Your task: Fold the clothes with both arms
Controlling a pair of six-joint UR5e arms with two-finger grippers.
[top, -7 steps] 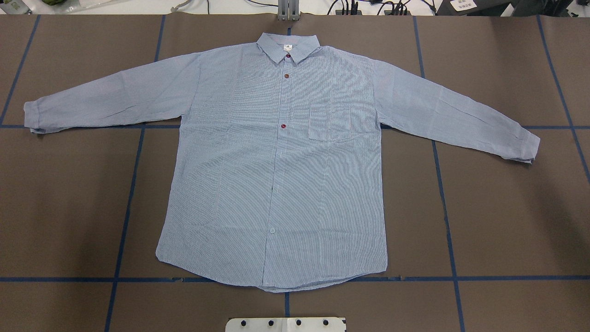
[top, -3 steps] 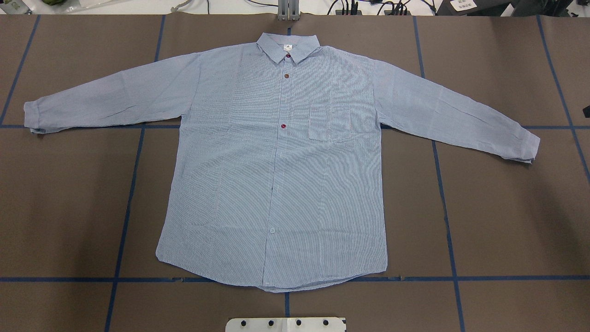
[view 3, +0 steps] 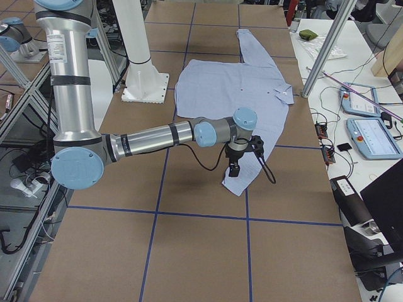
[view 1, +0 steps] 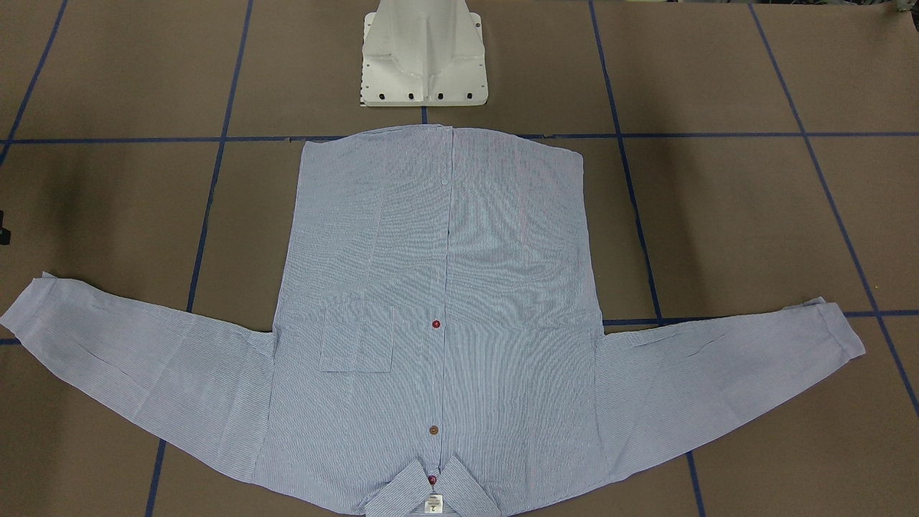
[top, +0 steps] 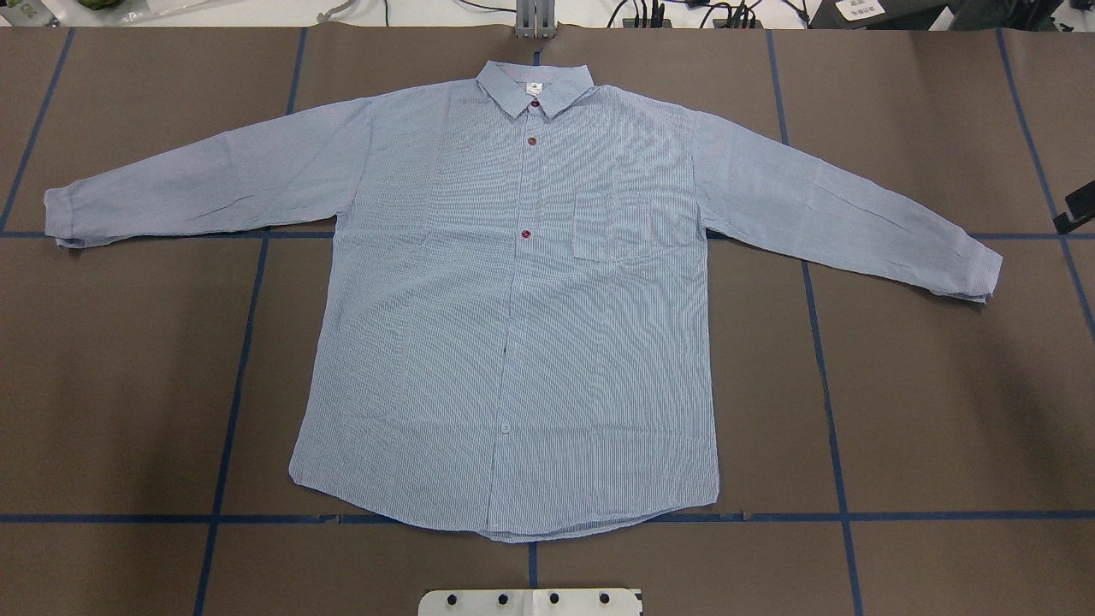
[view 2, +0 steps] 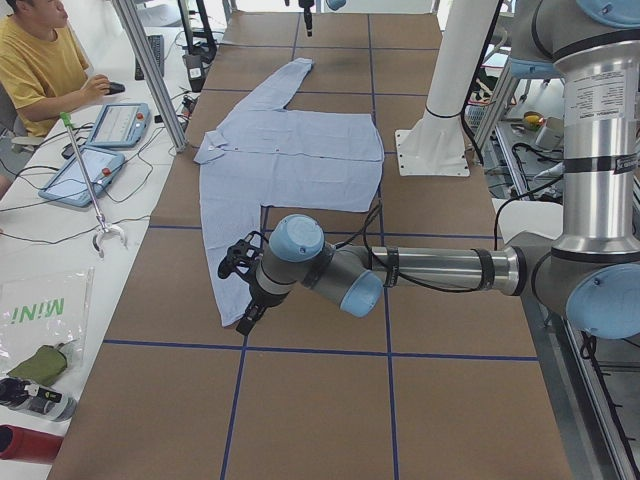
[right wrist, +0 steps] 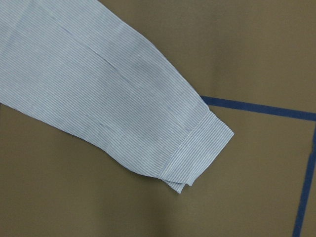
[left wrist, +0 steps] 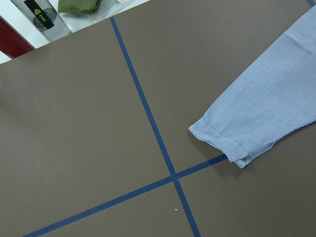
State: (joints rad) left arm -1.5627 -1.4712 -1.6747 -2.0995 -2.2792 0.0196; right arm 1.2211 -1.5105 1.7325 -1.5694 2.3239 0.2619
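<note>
Two cuffs are being offered, one to each arm, and the coming move is being judged to turn on that pairing. Nearest the left gripper (view 2: 246, 312), the left cuff (left wrist: 222, 140) is being shown by the left wrist camera lying flat toward the right of that view, its sleeve running away up and to the right toward the shirt body. The right cuff (right wrist: 200, 153) is being framed near the middle of the right wrist view, its sleeve running off to the upper left. The right gripper (view 3: 234, 168) is being seen poised over the end of that sleeve, clear of the cloth as far as can be told. Whether either pair of fingers is apart or together cannot be told. Farther in, the light blue striped shirt (top: 513, 299) is being displayed front up and spread flat across the middle of the table. Its sleeves are stretched outward along the table's length, its hem is toward the white pedestal base (view 1: 423, 64), and its collar (top: 535, 85) is at the far side. The brown paper table cover (top: 941, 411) is being crossed by blue tape lines (top: 231, 402). Beyond the far edge, an operator in yellow (view 2: 40, 60) is being seen seated beside teach pendants (view 2: 120, 122).
</note>
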